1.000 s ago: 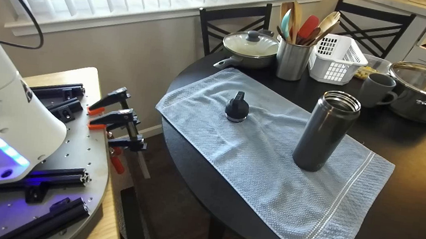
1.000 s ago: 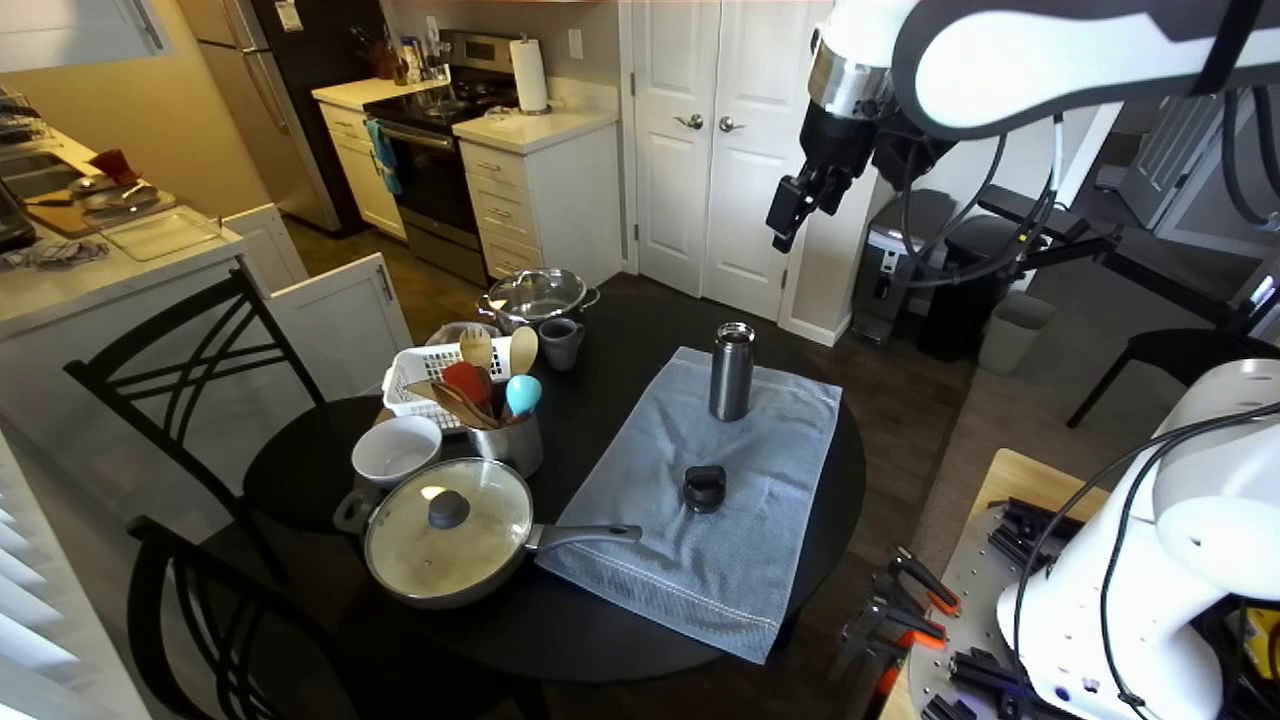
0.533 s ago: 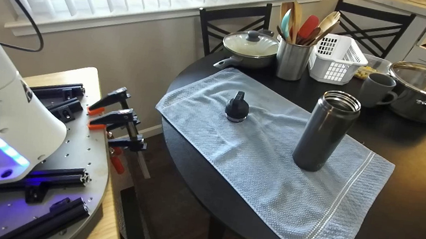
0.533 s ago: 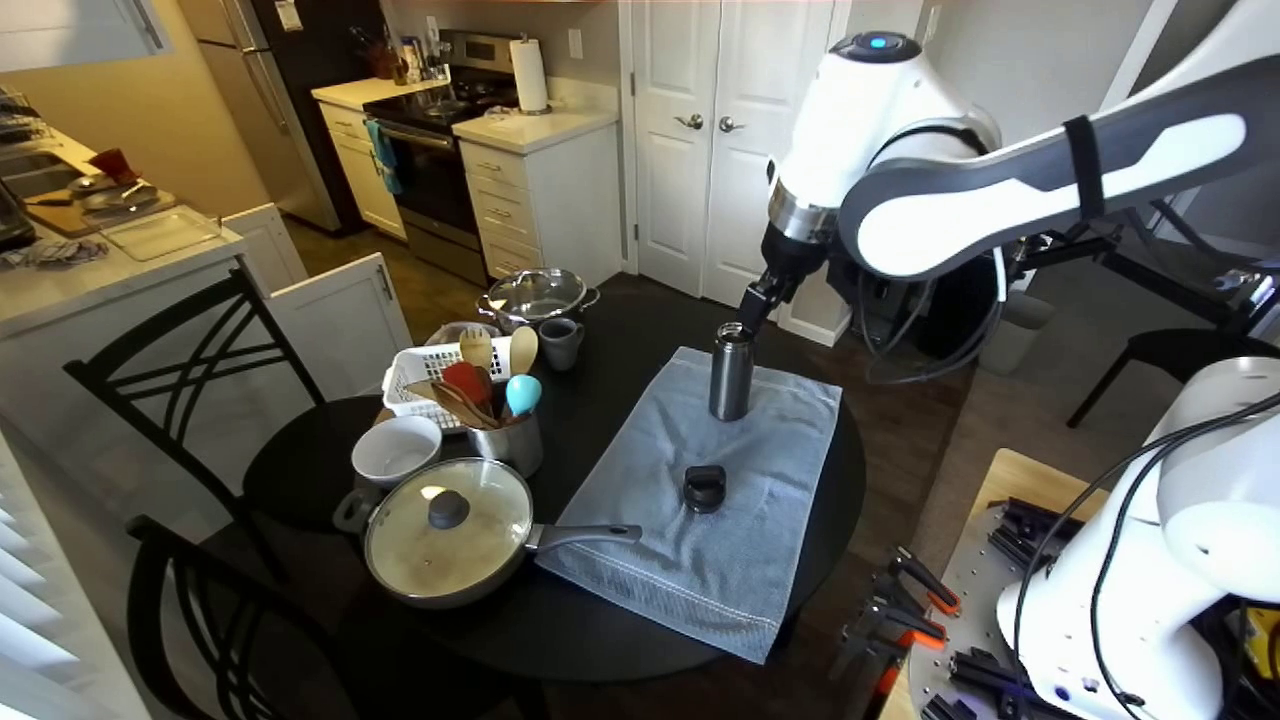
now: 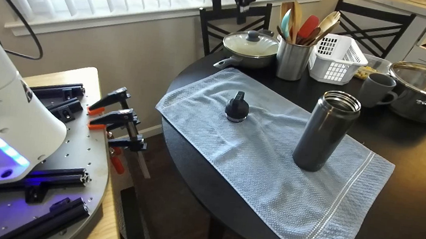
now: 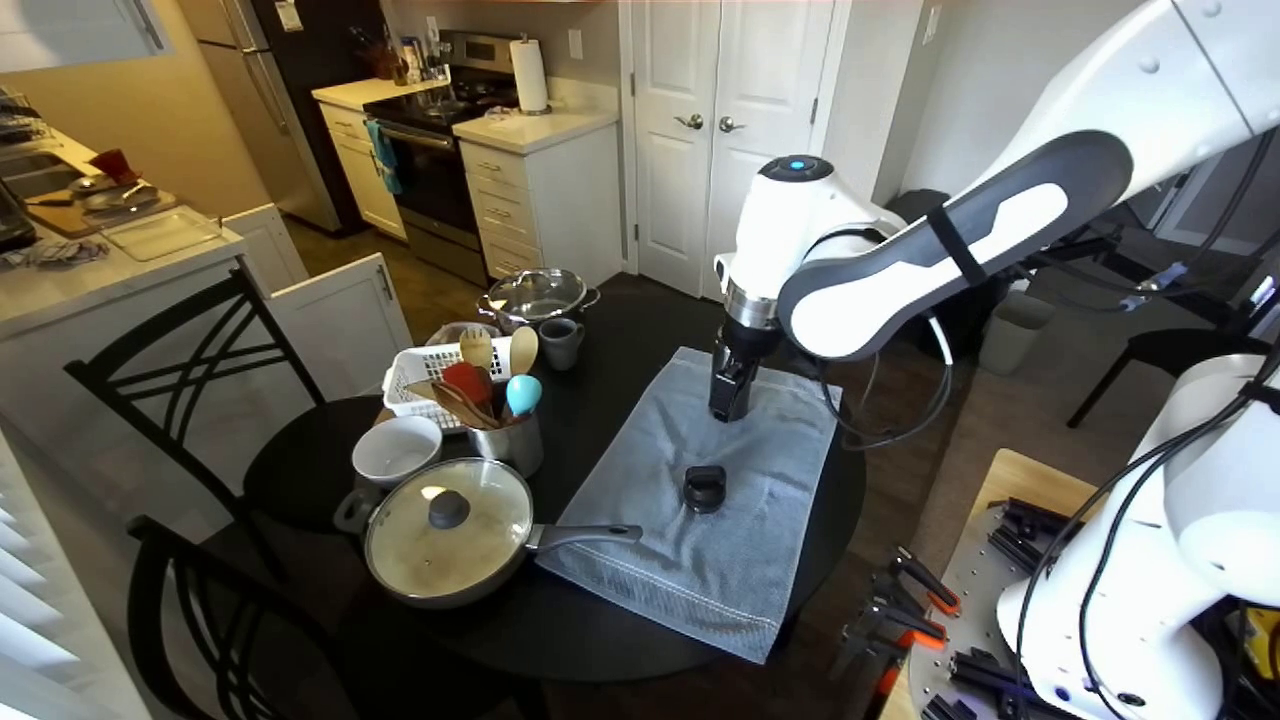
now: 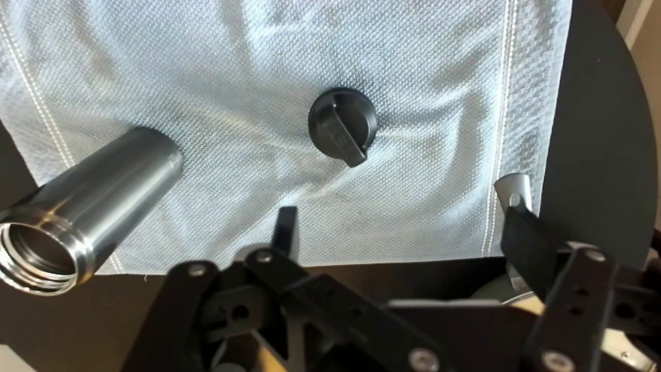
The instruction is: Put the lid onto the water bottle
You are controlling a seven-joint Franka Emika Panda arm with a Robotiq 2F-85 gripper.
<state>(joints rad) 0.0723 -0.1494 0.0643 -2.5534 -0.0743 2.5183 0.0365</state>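
Observation:
The lid, a small black round cap with a raised loop, sits loop-up on the grey-blue towel in both exterior views (image 5: 237, 108) (image 6: 705, 490) and in the wrist view (image 7: 330, 126). The water bottle, a dark grey metal cylinder, stands upright and uncapped on the towel (image 5: 321, 134); it also shows in the wrist view (image 7: 116, 183). In an exterior view my gripper (image 6: 730, 400) covers the bottle. My gripper (image 5: 229, 13) is open and empty, its fingers wide apart in the wrist view (image 7: 402, 222). It hangs above the table, apart from lid and bottle.
A lidded pan (image 6: 425, 550) has its handle over the towel's corner (image 6: 640, 600). A utensil holder (image 5: 292, 60), white basket (image 5: 336, 71), grey mug (image 5: 374, 90) and steel pot (image 5: 423, 107) stand along the table's far side. A white bowl (image 6: 385, 460) sits beside the pan.
My arm has swung in over the table and come down. The gripper has entered an exterior view at the top and now hides the bottle in an exterior view. Lid and bottle have not moved.

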